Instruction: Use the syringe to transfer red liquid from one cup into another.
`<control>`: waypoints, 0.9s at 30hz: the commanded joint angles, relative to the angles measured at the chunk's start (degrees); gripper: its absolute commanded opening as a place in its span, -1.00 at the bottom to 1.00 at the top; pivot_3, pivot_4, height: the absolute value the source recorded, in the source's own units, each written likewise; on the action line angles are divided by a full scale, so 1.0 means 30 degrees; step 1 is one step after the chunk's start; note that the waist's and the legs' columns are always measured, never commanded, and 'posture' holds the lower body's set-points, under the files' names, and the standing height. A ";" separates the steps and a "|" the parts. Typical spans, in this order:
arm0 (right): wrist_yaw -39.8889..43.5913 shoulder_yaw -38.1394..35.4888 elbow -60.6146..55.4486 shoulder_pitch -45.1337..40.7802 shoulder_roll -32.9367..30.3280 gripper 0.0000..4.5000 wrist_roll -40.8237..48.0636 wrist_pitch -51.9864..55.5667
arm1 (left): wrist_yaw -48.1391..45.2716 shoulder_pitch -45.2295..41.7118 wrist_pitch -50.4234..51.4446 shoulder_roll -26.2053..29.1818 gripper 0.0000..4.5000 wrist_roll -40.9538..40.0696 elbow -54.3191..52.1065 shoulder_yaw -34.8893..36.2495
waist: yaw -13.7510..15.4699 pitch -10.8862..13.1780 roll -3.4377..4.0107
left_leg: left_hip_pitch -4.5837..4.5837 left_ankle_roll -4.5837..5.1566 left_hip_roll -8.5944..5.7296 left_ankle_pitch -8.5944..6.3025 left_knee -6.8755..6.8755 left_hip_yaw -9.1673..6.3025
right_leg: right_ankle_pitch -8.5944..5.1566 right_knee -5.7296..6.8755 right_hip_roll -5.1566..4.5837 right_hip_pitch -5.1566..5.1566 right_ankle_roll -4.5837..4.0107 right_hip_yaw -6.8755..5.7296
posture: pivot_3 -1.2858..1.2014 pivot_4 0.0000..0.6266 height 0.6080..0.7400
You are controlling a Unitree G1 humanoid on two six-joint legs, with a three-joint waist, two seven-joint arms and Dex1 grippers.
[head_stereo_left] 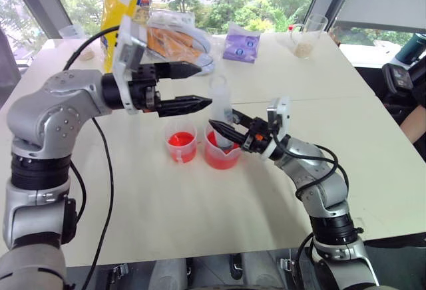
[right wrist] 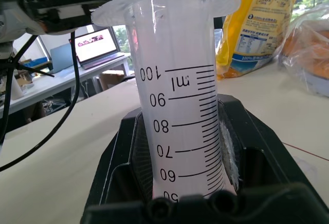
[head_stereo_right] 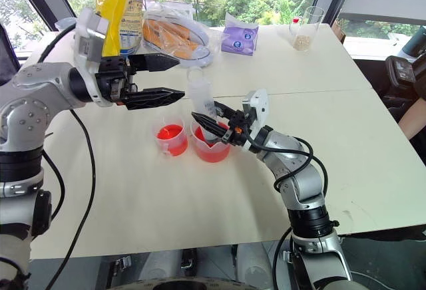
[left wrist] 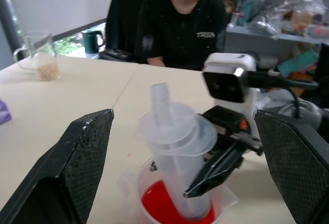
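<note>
A pale tabletop [head_stereo_left: 200, 217] made of two boards joined along a seam carries a cluster of goods at its far edge. A tall yellow bag [head_stereo_left: 123, 4] stands upright there, and just beside it lies a clear packet of orange-brown bread [head_stereo_left: 174, 37] on a white tray. Near that packet sits a small purple pouch [head_stereo_left: 241, 44]. Farther along the far edge, well apart from the pouch, stands a clear glass mug [head_stereo_left: 307, 37] with beige grains in its bottom. Another clear cup [head_stereo_left: 78, 42] with grains stands beyond the yellow bag. Behind the tabletop, a person in a black T-shirt [left wrist: 180, 29] sits in a dark chair. An open laptop [right wrist: 97, 47] rests on a distant desk.
</note>
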 commanded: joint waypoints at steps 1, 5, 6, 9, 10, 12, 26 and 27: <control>0.0154 0.0508 0.0106 0.0175 -0.0293 -0.39 -0.0410 -0.0357 | 0.0256 -0.0342 -0.0389 -0.0514 1.00 0.0468 0.0120 -0.0057 | 0.0003 -0.0001 -0.0001 | 0.0007 0.0000 -0.0002 0.0000 0.0001 0.0001 | 0.0000 0.0000 -0.0002 0.0007 0.0000 0.0001 | 0.03 -0.52 1.00; 0.0175 0.0653 0.0208 0.0076 -0.0487 -0.39 -0.0681 -0.0507 | 0.0409 -0.0706 -0.0349 -0.1336 1.00 0.0768 0.0521 -0.0285 | 0.0007 -0.0002 -0.0003 | 0.0020 0.0000 -0.0002 0.0000 0.0001 -0.0005 | 0.0000 -0.0001 -0.0002 0.0025 0.0000 -0.0001 | 0.03 -0.52 1.00; 0.0176 0.0643 0.0236 0.0019 -0.0529 -0.39 -0.0688 -0.0487 | 0.0389 -0.0760 -0.0359 -0.1515 1.00 0.0812 0.0601 -0.0352 | 0.0007 -0.0002 -0.0004 | 0.0020 0.0000 -0.0002 0.0000 0.0000 -0.0004 | 0.0000 -0.0001 -0.0002 0.0026 0.0000 -0.0001 | 0.03 -0.52 1.00; 0.0179 0.0610 0.0289 -0.0081 -0.0599 -0.39 -0.0646 -0.0439 | 0.0367 -0.0857 -0.0276 -0.1855 1.00 0.0819 0.0703 -0.0351 | -0.0003 -0.0002 -0.0004 | 0.0022 0.0000 -0.0002 0.0000 0.0001 -0.0004 | 0.0000 0.0000 -0.0001 0.0027 0.0000 0.0000 | 0.03 -0.52 1.00; 0.0192 0.0631 0.0289 -0.0103 -0.0639 -0.39 -0.0663 -0.0452 | 0.0392 -0.0891 -0.0208 -0.1979 1.00 0.0728 0.0707 -0.0295 | -0.0003 -0.0002 -0.0003 | 0.0022 0.0000 -0.0001 0.0000 0.0001 -0.0005 | 0.0000 0.0000 0.0000 0.0027 0.0000 -0.0001 | 0.03 -0.52 1.00; 0.0210 0.0668 0.0296 -0.0128 -0.0727 -0.39 -0.0676 -0.0428 | 0.0411 -0.0924 -0.0160 -0.2123 0.89 0.0671 0.0713 -0.0244 | 0.0007 -0.0002 -0.0004 | 0.0025 0.0000 -0.0001 0.0000 0.0001 -0.0006 | 0.0000 0.0000 0.0000 0.0029 0.0000 -0.0001 | 0.03 -0.52 1.00; 0.0254 0.0771 0.0259 -0.0536 -0.1174 -0.39 -0.0530 0.0309 | 0.0543 -0.0810 -0.0064 -0.2154 -0.99 0.0605 0.0359 -0.0098 | 0.0011 -0.0002 -0.0004 | 0.0027 0.0001 0.0000 0.0001 0.0004 -0.0008 | 0.0000 0.0001 -0.0003 0.0034 0.0000 -0.0001 | 0.03 -0.52 1.00; 0.0299 0.0828 0.0270 -0.0574 -0.1258 -0.39 -0.0553 0.0456 | 0.0593 -0.0991 -0.0072 -0.2165 -0.99 0.0573 0.0437 -0.0008 | 0.0010 -0.0002 -0.0004 | 0.0028 0.0000 0.0000 0.0001 0.0004 -0.0007 | 0.0000 0.0001 -0.0003 0.0034 0.0000 0.0000 | 0.03 -0.52 1.00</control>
